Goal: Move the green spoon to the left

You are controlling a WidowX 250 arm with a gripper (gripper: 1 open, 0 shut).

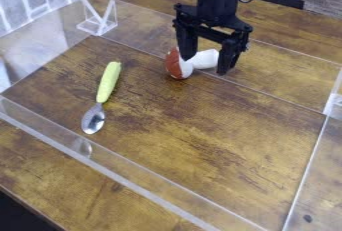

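The green spoon [102, 93] lies flat on the wooden table at the left, its yellow-green handle pointing away and its silver bowl [92, 122] toward the front. My gripper [206, 63] hangs well to the right of it at the back, pointing down, open, its two black fingers [183, 59] straddling a red-brown capped toy mushroom [187, 64] with a white stem. Nothing is held.
A clear acrylic wall [201, 202] runs along the table's front edge and up the right side. A clear plastic stand [95, 18] sits at the back left. Bare wood [201, 135] lies between the spoon and the mushroom.
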